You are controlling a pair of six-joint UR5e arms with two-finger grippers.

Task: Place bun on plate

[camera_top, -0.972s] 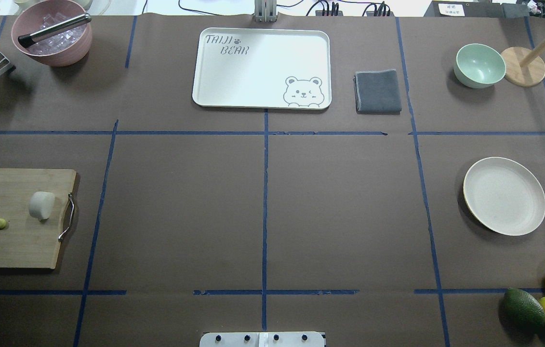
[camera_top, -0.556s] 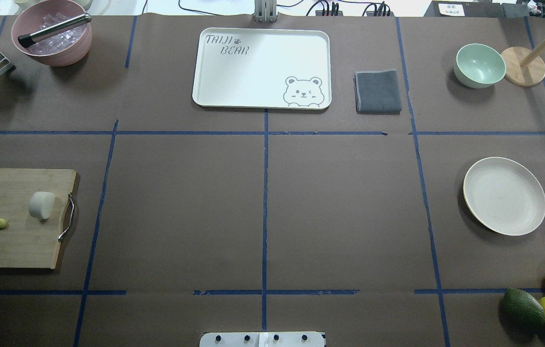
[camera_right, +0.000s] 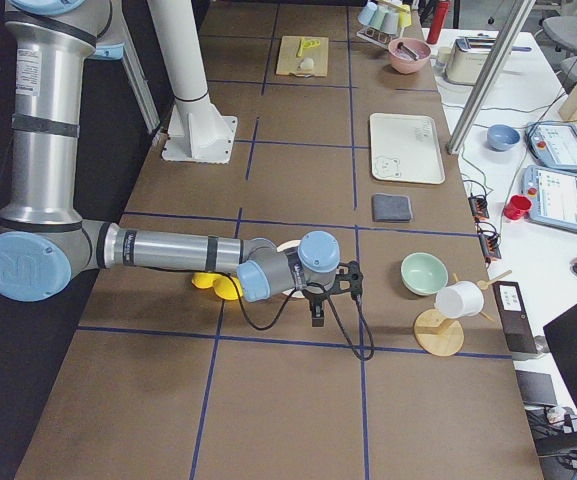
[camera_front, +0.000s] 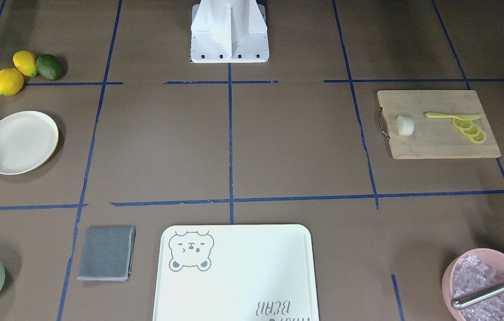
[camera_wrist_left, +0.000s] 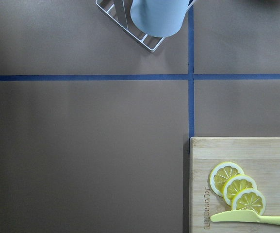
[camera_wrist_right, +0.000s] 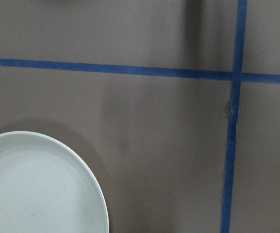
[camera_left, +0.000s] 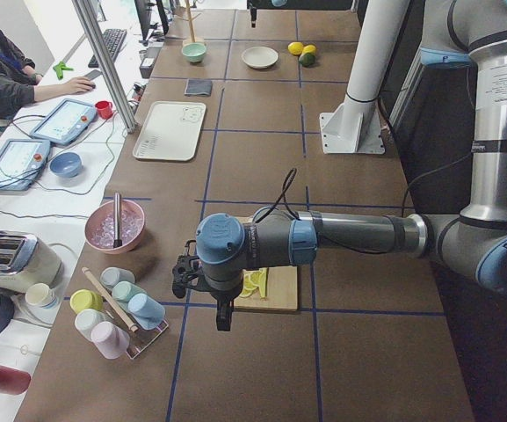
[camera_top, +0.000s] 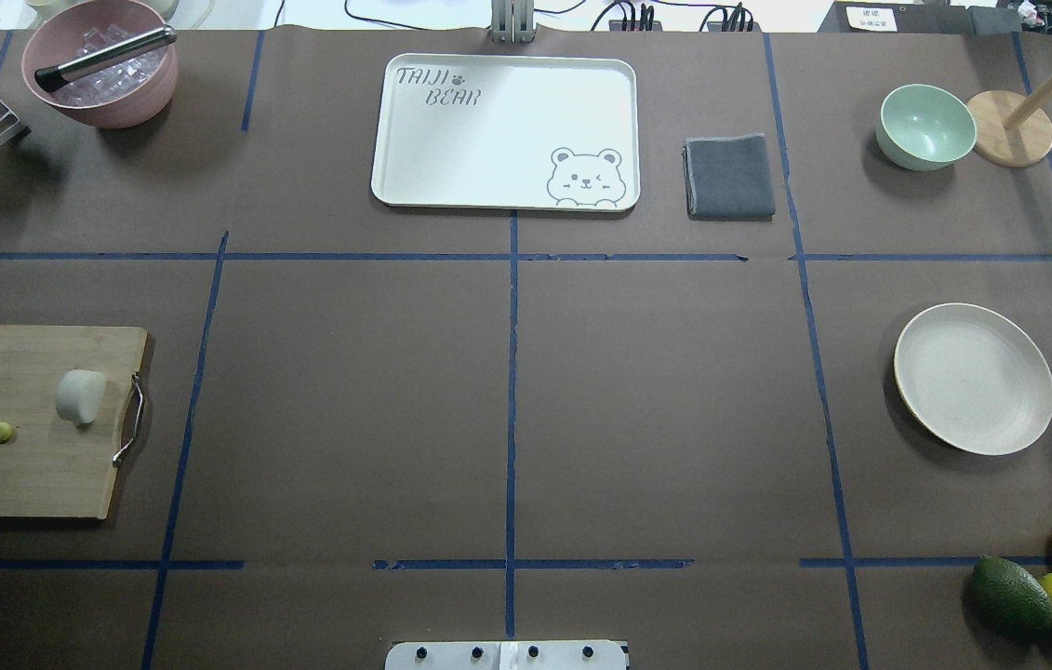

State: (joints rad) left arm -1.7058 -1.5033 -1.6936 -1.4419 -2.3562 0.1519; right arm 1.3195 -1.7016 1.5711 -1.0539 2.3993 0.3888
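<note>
The bun lay on the wooden cutting board on the robot's left side of the surface, near the board's metal handle and apart from the lemon slices. The plate sat well apart on the right side. The left pincer hung over the surface beside the board, and the right pincer just beside the plate. Whether either was released or clenched could not be told.
</note>
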